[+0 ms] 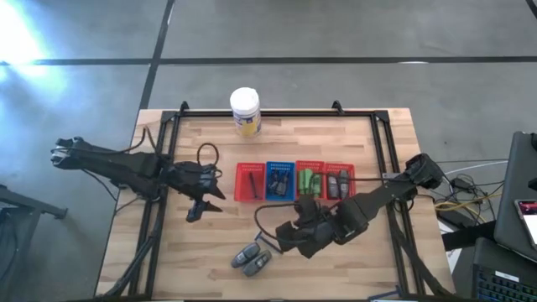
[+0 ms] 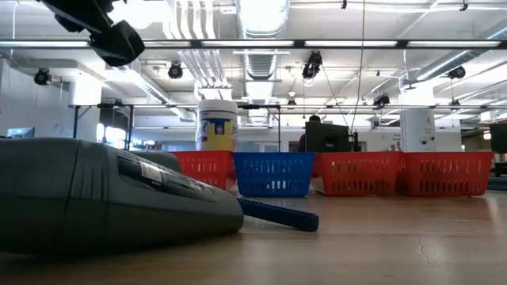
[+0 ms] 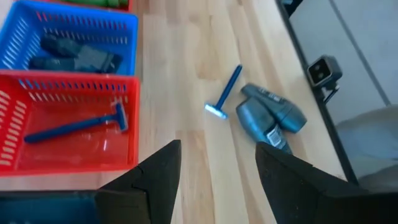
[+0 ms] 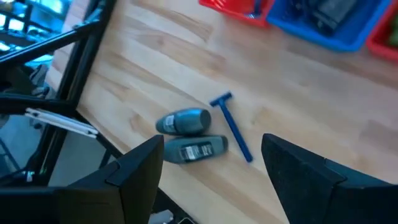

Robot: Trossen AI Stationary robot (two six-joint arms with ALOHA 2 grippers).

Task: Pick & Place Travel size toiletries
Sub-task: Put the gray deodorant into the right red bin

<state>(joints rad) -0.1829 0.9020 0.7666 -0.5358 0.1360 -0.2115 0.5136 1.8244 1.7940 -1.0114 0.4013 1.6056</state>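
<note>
Two grey oval bottles lie on their sides, side by side, near the table's near edge, with a blue razor flat on the wood beside them. My right gripper hovers open just above and to the right of them, and its wrist view shows both bottles. My left gripper is open over bare wood left of the red basket. That basket holds another blue razor. The blue basket holds black tubes. Green bottles sit in the third basket.
The baskets stand in a row across the table's middle, red, blue, red, red. A white jar with a yellow label stands at the far edge. A black frame borders the table. Bare wood lies between the baskets and the near edge.
</note>
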